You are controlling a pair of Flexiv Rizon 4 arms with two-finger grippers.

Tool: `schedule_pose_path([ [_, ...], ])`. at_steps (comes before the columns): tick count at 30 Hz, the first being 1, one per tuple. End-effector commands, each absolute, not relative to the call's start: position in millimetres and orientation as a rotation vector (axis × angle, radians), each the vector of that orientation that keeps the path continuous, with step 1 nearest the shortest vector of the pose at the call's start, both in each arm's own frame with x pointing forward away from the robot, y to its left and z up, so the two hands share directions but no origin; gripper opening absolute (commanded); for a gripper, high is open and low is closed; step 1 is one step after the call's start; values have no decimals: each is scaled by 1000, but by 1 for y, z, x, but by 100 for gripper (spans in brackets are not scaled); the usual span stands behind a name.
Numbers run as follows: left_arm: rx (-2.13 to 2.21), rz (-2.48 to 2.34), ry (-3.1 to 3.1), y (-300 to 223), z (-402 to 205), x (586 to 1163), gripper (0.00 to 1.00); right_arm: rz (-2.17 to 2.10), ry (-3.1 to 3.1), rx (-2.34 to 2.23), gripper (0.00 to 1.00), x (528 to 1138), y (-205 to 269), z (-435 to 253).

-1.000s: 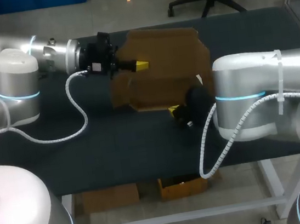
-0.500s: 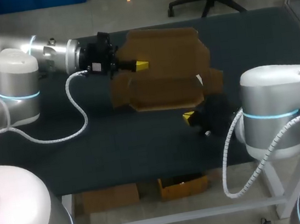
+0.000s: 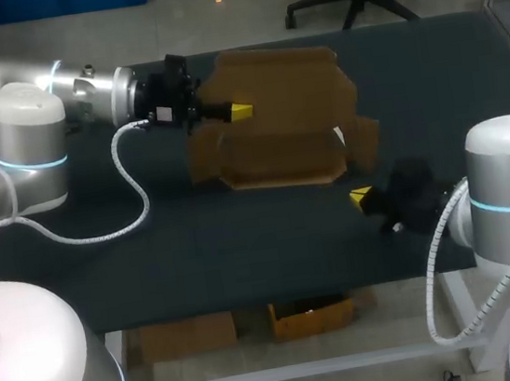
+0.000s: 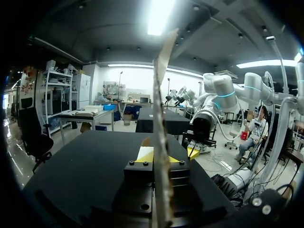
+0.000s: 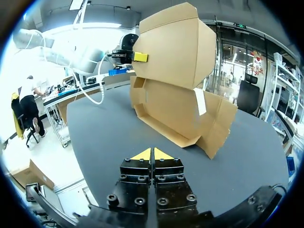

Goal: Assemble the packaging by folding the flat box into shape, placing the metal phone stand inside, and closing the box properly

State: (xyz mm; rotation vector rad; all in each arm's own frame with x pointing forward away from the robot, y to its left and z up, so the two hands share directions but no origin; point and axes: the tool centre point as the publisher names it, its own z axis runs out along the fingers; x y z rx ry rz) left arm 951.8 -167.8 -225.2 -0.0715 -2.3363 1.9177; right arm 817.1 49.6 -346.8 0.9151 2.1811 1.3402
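- The partly folded cardboard box [image 3: 292,101] stands on the dark desk [image 3: 196,245] in the upper middle of the head view, with a low tray in front and a tall panel raised behind.
- The left pincer [image 3: 239,109] comes in from the upper left and grips that panel's edge between both fingers.
- The right pincer [image 3: 361,197], at lower right, is closed tip to tip on nothing, clear of the box.

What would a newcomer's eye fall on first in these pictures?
The brown cardboard box, half folded, stands in the middle of the dark table. The left pincer grips its raised flap from the side. The right pincer is shut and empty, apart from the box, near the table's front.
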Motion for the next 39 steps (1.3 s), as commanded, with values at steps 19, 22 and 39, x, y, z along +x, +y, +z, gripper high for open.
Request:
schedule_pose_path([
  [19,-71,1919,-2337,-168,-227,951,0,1375,2279,835,44,818,-15,-344],
  [22,-71,1919,-2337,-168,-227,951,0,1367,2288,827,46,824,-20,-347],
  [39,-71,1919,-2337,-168,-227,951,0,1371,2311,822,48,861,-40,-361],
])
